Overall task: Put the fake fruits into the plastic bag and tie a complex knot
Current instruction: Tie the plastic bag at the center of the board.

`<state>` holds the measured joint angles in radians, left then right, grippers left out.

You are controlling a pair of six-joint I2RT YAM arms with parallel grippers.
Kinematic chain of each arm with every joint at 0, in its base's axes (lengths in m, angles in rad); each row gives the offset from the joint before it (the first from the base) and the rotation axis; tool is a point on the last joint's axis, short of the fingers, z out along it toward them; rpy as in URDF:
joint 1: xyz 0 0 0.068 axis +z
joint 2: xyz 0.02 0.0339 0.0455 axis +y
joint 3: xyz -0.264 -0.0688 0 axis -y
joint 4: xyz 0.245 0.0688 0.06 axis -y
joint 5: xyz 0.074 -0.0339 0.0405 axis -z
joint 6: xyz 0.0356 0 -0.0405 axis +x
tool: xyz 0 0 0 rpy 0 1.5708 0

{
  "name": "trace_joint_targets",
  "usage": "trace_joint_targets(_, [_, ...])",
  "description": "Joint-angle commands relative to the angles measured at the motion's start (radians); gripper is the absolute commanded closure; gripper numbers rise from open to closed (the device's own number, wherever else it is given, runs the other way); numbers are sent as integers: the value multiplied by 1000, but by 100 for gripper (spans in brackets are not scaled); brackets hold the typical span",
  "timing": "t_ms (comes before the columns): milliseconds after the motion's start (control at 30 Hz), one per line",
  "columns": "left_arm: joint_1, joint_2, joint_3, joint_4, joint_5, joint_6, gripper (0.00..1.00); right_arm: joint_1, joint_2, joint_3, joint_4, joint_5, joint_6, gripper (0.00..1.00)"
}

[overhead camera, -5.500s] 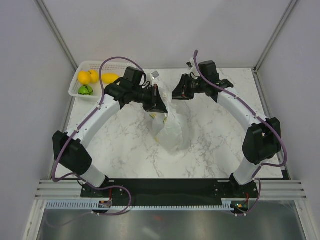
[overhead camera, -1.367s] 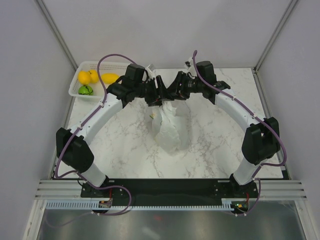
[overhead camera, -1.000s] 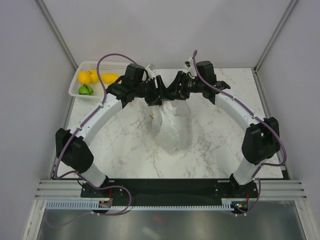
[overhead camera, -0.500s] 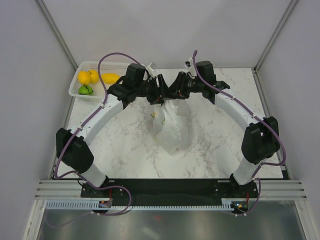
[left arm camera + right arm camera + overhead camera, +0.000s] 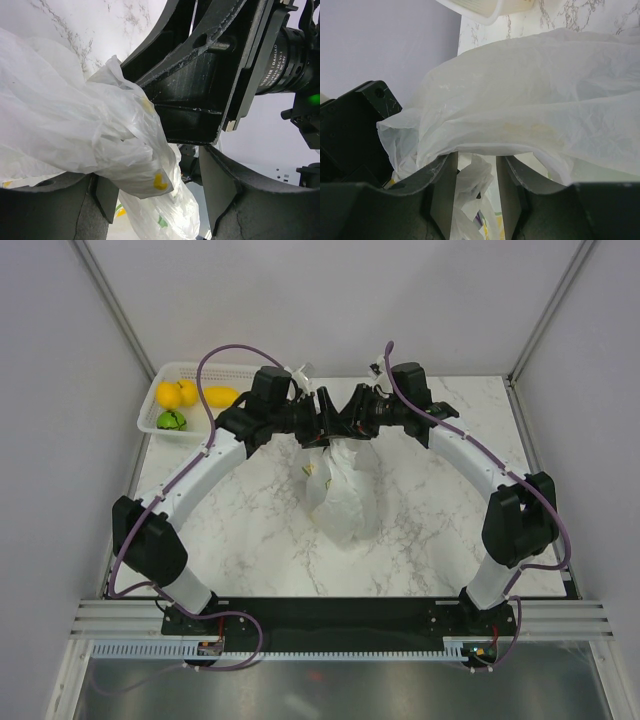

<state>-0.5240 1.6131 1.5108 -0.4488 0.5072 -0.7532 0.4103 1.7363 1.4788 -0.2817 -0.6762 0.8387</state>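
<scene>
My left hand (image 5: 160, 197) stood open, its fingers (image 5: 106, 196) apart. A bunched fold of the bag (image 5: 75, 125) lay over one finger and hung down into the gap without filling it. My right hand (image 5: 200, 95) was pressed close against that same bunch, its black body just above my left fingers. In the right wrist view that hand's own two fingers were drawn near each other, with the film draped over both and a strip of it hanging between them; whether they pinched it I could not tell. From above, the two hands met nose to nose over the far middle of the counter (image 5: 440, 520), with the bag's top gathered up where they met. Its crumpled body slumped onto the counter just on the near side of them, touching the marble. What lay inside the bag I could not make out through the film. Well apart, at the far left corner, sat the basket (image 5: 195, 368) with fruits (image 5: 170, 395) in it: two round yellow ones touching, a longer yellow one beside them, and a green one at the near end.
</scene>
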Motion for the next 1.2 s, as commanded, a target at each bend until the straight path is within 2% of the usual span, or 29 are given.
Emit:
trace_joint_targets(0, [10, 1, 25, 163, -91, -3, 32, 45, -15, 6, -31, -97, -27, 56])
trace_joint_targets(33, [12, 4, 26, 167, -91, 2, 32, 44, -17, 2, -34, -98, -32, 57])
trace_joint_targets(67, [12, 5, 32, 165, -93, 5, 32, 44, -18, 2, -37, -97, -35, 65])
trace_joint_targets(200, [13, 2, 35, 168, -110, 21, 32, 42, -21, 1, -48, -94, -38, 84])
trace_joint_targets(233, [15, 1, 40, 168, -110, 26, 31, 44, -20, 2, -50, -92, -38, 93])
trace_joint_targets(300, [21, -1, 42, 168, -102, 26, 31, 42, -17, 6, -54, -85, -35, 100])
trace_joint_targets(1167, [67, -88, 31, -34, 10, 52, 23, 5, -14, 55, -79, -14, -41, 100])
